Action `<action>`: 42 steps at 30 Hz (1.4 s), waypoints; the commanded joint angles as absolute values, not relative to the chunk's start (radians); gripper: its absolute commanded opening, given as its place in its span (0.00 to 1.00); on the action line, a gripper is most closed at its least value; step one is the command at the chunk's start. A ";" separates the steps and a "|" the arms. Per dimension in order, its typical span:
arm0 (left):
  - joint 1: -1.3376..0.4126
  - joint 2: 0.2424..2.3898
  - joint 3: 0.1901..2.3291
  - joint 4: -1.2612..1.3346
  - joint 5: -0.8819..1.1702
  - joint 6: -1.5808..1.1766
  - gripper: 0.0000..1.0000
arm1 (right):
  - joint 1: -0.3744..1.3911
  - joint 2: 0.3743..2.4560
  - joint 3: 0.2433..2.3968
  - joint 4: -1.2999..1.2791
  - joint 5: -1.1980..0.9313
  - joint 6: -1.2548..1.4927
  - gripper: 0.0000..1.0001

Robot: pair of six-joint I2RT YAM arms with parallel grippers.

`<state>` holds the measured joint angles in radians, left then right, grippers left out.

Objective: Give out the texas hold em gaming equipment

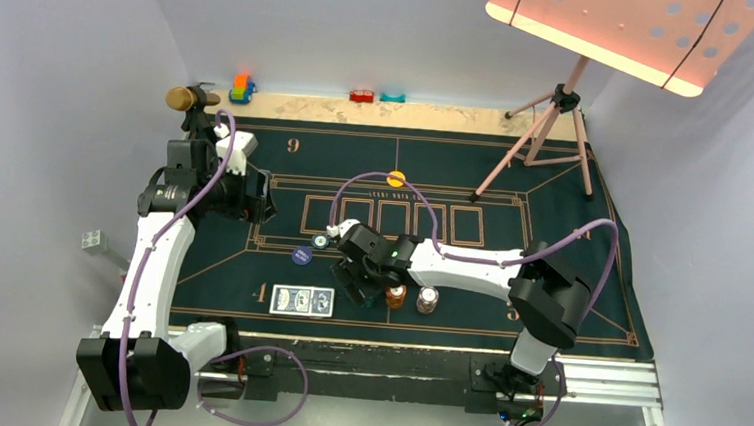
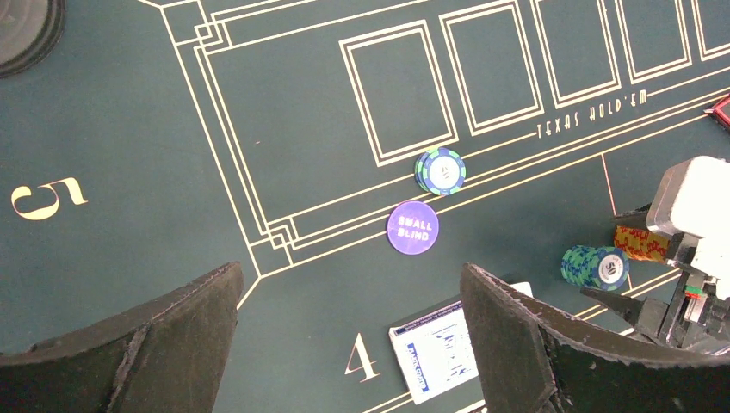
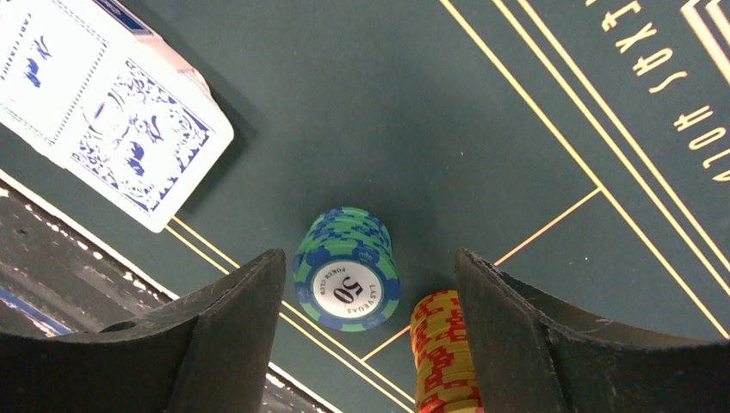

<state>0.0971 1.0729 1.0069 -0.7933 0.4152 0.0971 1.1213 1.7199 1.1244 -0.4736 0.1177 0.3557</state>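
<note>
The right gripper [image 3: 366,267] stands open, straddling a teal chip stack [image 3: 346,271] on the mat [image 3: 387,103], the orange stack [image 3: 443,353] beside it and the cards [image 3: 112,112] cut off by the frame, while the left gripper [image 2: 350,274] gapes open.

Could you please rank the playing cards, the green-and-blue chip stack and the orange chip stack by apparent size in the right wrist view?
1. playing cards: largest, even though cropped by the frame edge.
2. green-and-blue chip stack.
3. orange chip stack: smallest as seen, but cropped at the bottom edge, so this is unsure.
</note>
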 commanded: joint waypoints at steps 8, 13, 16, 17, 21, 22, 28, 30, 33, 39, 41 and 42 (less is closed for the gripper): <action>0.104 1.056 1.008 -0.769 0.428 0.092 1.00 | 1.131 1.669 1.104 -0.461 0.101 0.358 0.69; 0.104 1.057 1.009 -0.768 0.426 0.093 1.00 | 1.131 1.675 1.111 -0.457 0.097 0.352 0.63; 0.103 1.058 1.009 -0.768 0.425 0.093 1.00 | 1.131 1.681 1.113 -0.456 0.094 0.348 0.58; 0.103 1.057 1.009 -0.769 0.425 0.093 1.00 | 1.131 1.683 1.114 -0.455 0.094 0.346 0.56; 0.103 1.056 1.009 -0.768 0.425 0.094 1.00 | 1.131 1.686 1.116 -0.454 0.079 0.341 0.50; 0.104 1.056 1.009 -0.768 0.424 0.094 1.00 | 1.131 1.684 1.117 -0.452 0.070 0.340 0.48; 0.103 1.056 1.009 -0.768 0.425 0.094 1.00 | 1.129 1.656 1.151 -0.466 0.065 0.325 0.35; 0.103 1.056 1.009 -0.769 0.425 0.094 1.00 | 1.124 1.643 1.172 -0.478 0.066 0.317 0.30; 0.103 1.054 1.011 -0.769 0.425 0.095 1.00 | 1.103 1.626 1.205 -0.500 0.063 0.313 0.24; 0.104 1.054 1.011 -0.771 0.431 0.094 1.00 | 0.965 1.601 1.257 -0.505 0.036 0.321 0.20; 0.104 1.054 1.011 -0.771 0.432 0.094 1.00 | 0.914 1.621 1.292 -0.507 0.056 0.317 0.20; 0.104 1.054 1.011 -0.770 0.432 0.094 1.00 | 0.893 1.641 1.317 -0.508 0.063 0.317 0.20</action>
<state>0.0978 1.0729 1.0061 -0.7933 0.4152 0.0971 0.9798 1.6314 1.2282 -0.5083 0.0429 0.3279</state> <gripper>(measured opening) 0.996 0.461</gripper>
